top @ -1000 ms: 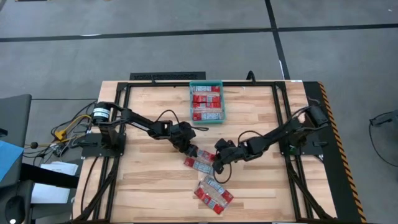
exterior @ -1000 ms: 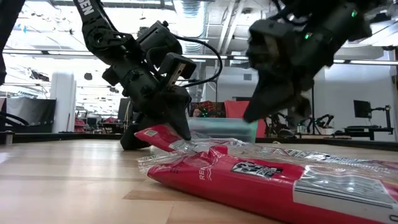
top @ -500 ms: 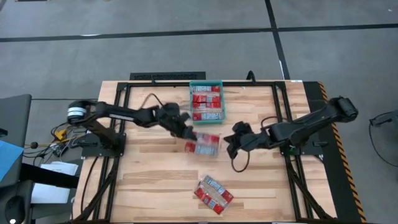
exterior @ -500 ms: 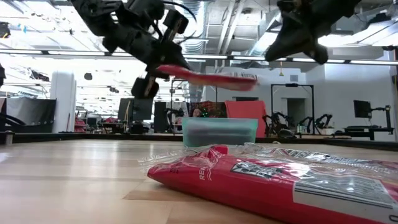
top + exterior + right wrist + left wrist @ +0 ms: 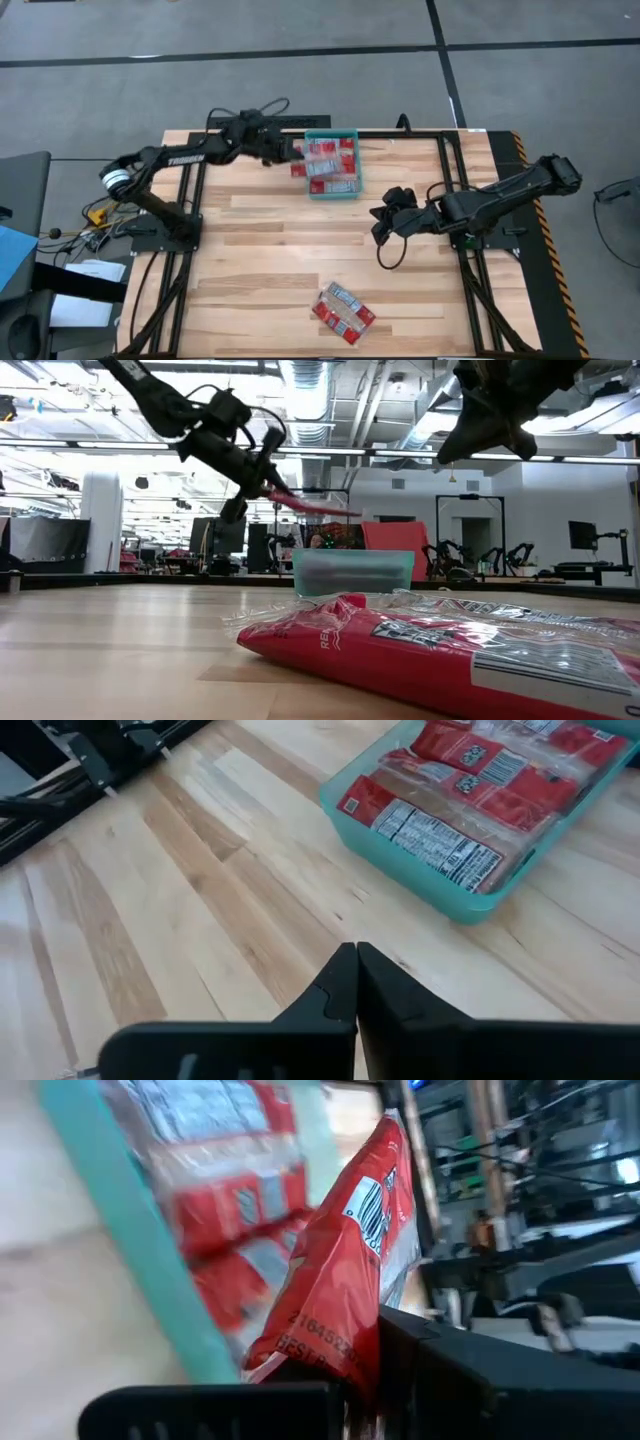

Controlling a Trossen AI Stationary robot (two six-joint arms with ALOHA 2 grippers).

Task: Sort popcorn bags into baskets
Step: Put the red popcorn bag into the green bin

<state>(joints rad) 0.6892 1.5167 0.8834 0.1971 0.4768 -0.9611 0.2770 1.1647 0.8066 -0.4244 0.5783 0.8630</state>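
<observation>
My left gripper (image 5: 289, 156) is shut on a red popcorn bag (image 5: 314, 160), held in the air over the left wall of the teal basket (image 5: 357, 163) at the table's far edge. In the low view the bag (image 5: 318, 507) juts out from that gripper (image 5: 262, 486) above the basket (image 5: 352, 572). Several red packets (image 5: 470, 780) lie flat inside the basket. One more bag lies on the table near its near edge. My right gripper (image 5: 380, 223) is shut and holds nothing, hovering right of the table's middle (image 5: 355, 972). My left gripper pinches the red bag between its two fingers (image 5: 440, 1370) by one short end (image 5: 318, 1352). It comes at it from the table's left side, slanting down. The bag is lifted clear and sticks out nearly level past the fingers, over the basket's wall (image 5: 130, 1250).
The dark frame rails (image 5: 450, 190) run along the table's left, right and far sides. Bare wood lies between the basket and the bag near the near edge, which fills the low view's foreground (image 5: 430, 650).
My left gripper has lifted the bag off the middle of the table and carried it up and toward the far edge, to over the basket's left wall. My right gripper has risen from the middle of the table and drawn back toward the table's right side.
</observation>
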